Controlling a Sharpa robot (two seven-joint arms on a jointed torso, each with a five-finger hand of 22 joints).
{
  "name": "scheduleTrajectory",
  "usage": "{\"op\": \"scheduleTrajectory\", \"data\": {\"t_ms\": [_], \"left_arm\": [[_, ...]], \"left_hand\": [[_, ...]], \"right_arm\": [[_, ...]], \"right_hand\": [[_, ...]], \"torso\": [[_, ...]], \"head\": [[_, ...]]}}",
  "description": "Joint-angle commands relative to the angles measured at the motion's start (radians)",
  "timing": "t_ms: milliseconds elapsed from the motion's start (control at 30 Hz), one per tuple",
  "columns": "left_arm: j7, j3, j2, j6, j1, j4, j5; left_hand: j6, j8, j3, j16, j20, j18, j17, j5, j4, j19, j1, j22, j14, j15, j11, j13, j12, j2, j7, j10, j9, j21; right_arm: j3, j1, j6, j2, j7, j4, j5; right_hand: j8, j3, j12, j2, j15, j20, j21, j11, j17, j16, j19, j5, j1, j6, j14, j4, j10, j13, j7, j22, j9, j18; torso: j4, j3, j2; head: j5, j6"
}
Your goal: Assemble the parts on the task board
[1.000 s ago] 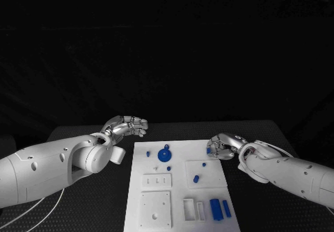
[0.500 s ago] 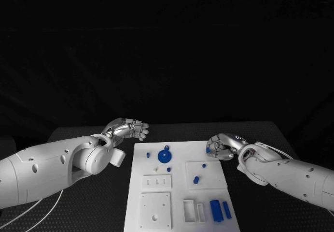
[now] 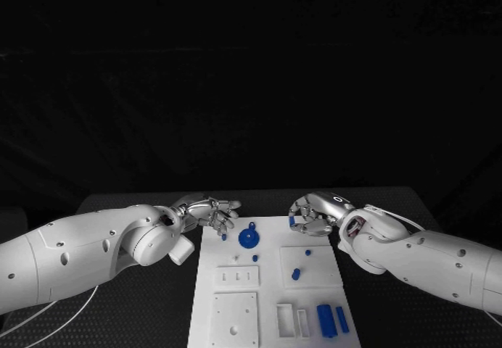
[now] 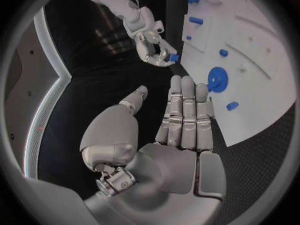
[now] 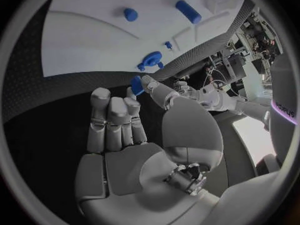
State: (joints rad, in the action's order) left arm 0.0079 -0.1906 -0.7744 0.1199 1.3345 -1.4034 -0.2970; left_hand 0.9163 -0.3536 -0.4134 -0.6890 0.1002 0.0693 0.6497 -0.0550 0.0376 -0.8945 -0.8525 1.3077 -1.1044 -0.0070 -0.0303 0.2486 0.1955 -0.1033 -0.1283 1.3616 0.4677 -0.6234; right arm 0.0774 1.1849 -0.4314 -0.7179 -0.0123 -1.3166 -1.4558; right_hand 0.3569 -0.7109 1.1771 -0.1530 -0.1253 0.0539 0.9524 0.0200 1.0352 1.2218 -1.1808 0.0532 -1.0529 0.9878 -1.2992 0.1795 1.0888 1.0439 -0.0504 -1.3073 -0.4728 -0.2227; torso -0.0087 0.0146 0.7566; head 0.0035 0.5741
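The left wrist view shows the right hand (image 4: pixel 154 42) pinching a small blue part (image 4: pixel 174 58) beside the task board (image 4: pixel 262 92); the left hand (image 4: pixel 169 135) holds nothing, fingers (image 4: pixel 187 112) straight. Black desk (image 3: pixel 136 210).

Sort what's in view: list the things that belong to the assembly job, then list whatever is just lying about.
Belongs to the job:
task board
blue round part with a tab
two blue bars
small blue part pinched in the right hand
left hand, holding nothing

Just lying about:
black table
white cables under the left arm
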Motion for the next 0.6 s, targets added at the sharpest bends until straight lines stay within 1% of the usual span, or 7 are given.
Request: {"op": "scheduleTrajectory", "data": {"t_ms": [33,167,200,333,400,467,600], "left_arm": [[-0.114,0.001,0.012,-0.098,0.005,-0.007,-0.121],[-0.151,0.001,0.029,-0.097,0.005,-0.014,-0.138],[-0.156,0.001,0.033,-0.097,0.005,-0.015,-0.139],[-0.168,0.001,0.042,-0.093,0.005,-0.024,-0.139],[-0.172,0.001,0.048,-0.088,0.005,-0.027,-0.139],[-0.176,0.001,0.053,-0.082,0.005,-0.029,-0.139],[-0.183,0.001,0.057,-0.072,0.005,-0.032,-0.139]], "left_hand": [[0.008,0.008,0.007,-0.009,0.005,0.008,0.006,0.005,-0.020,-0.004,0.020,0.024,-0.001,-0.004,0.002,0.007,0.006,-0.002,-0.001,0.005,0.000,-0.008],[0.004,0.014,0.015,-0.021,0.011,0.008,0.014,0.006,-0.060,0.002,0.048,0.023,0.006,-0.007,0.003,0.020,0.011,-0.016,-0.001,0.001,0.000,-0.019],[0.000,0.017,0.015,-0.023,0.012,0.008,0.015,0.006,-0.068,0.004,0.050,0.023,0.008,-0.007,0.002,0.023,0.011,-0.020,-0.002,-0.001,0.000,-0.021],[-0.015,0.028,0.012,-0.028,0.012,0.008,0.018,0.006,-0.089,0.011,0.044,0.022,0.016,-0.007,-0.001,0.032,0.014,-0.025,-0.008,-0.008,-0.003,-0.029],[-0.023,0.034,0.011,-0.029,0.011,0.008,0.018,0.006,-0.096,0.015,0.037,0.022,0.021,-0.006,-0.004,0.036,0.013,-0.024,-0.010,-0.014,-0.005,-0.032],[-0.031,0.039,0.011,-0.030,0.010,0.007,0.019,0.006,-0.096,0.019,0.026,0.022,0.024,-0.005,-0.006,0.039,0.012,-0.021,-0.013,-0.020,-0.007,-0.034],[-0.044,0.048,0.014,-0.033,0.009,0.007,0.020,0.005,-0.091,0.024,0.005,0.022,0.027,-0.004,-0.009,0.045,0.013,-0.013,-0.018,-0.025,-0.012,-0.040]], "right_arm": [[0.000,0.007,0.026,0.015,0.065,-0.031,-0.079],[-0.001,0.014,0.032,0.045,0.085,-0.058,-0.099],[-0.001,0.014,0.033,0.049,0.088,-0.063,-0.105],[-0.001,0.014,0.037,0.067,0.093,-0.072,-0.111],[-0.001,0.014,0.038,0.073,0.094,-0.077,-0.112],[-0.001,0.014,0.038,0.076,0.095,-0.085,-0.116],[-0.001,0.014,0.042,0.082,0.096,-0.093,-0.116]], "right_hand": [[-0.001,-0.006,0.001,-0.010,-0.007,0.004,0.003,0.005,0.002,0.002,-0.007,-0.004,-0.003,0.042,0.000,-0.002,0.003,-0.001,-0.036,-0.013,-0.013,-0.039],[-0.001,-0.012,0.001,-0.013,-0.007,0.005,0.003,0.005,0.002,0.002,-0.009,-0.004,-0.005,0.042,-0.001,-0.004,0.004,-0.002,-0.036,-0.012,-0.014,-0.039],[-0.001,-0.012,0.001,-0.014,-0.007,0.005,0.003,0.005,0.002,0.002,-0.009,-0.004,-0.006,0.042,-0.001,-0.005,0.004,-0.002,-0.036,-0.012,-0.014,-0.039],[-0.002,-0.015,0.000,-0.016,-0.007,0.006,0.003,0.005,0.002,0.002,-0.011,-0.004,-0.006,0.042,-0.001,-0.006,0.004,-0.002,-0.036,-0.011,-0.014,-0.039],[-0.002,-0.016,0.000,-0.016,-0.007,0.006,0.003,0.005,0.002,0.002,-0.011,-0.004,-0.006,0.042,-0.001,-0.007,0.004,-0.002,-0.036,-0.011,-0.014,-0.039],[-0.002,-0.017,0.000,-0.017,-0.007,0.006,0.002,0.005,0.002,0.002,-0.011,-0.004,-0.006,0.042,-0.001,-0.008,0.005,-0.002,-0.036,-0.011,-0.014,-0.039],[-0.003,-0.018,-0.001,-0.019,-0.007,0.006,0.002,0.005,0.003,0.001,-0.012,-0.004,-0.005,0.042,-0.002,-0.010,0.005,-0.002,-0.036,-0.011,-0.014,-0.039]], "torso": [[0.0007,-0.0021,-0.007],[0.0016,-0.0035,-0.012],[0.0017,-0.0044,-0.013],[0.0039,-0.0055,-0.014],[0.0036,-0.0052,-0.013],[0.0038,-0.0052,-0.013],[0.0033,-0.0046,-0.012]], "head": [[0.000,-0.001],[0.000,-0.001],[0.001,-0.001],[0.004,0.002],[0.006,0.001],[0.013,0.003],[0.017,0.004]]}}
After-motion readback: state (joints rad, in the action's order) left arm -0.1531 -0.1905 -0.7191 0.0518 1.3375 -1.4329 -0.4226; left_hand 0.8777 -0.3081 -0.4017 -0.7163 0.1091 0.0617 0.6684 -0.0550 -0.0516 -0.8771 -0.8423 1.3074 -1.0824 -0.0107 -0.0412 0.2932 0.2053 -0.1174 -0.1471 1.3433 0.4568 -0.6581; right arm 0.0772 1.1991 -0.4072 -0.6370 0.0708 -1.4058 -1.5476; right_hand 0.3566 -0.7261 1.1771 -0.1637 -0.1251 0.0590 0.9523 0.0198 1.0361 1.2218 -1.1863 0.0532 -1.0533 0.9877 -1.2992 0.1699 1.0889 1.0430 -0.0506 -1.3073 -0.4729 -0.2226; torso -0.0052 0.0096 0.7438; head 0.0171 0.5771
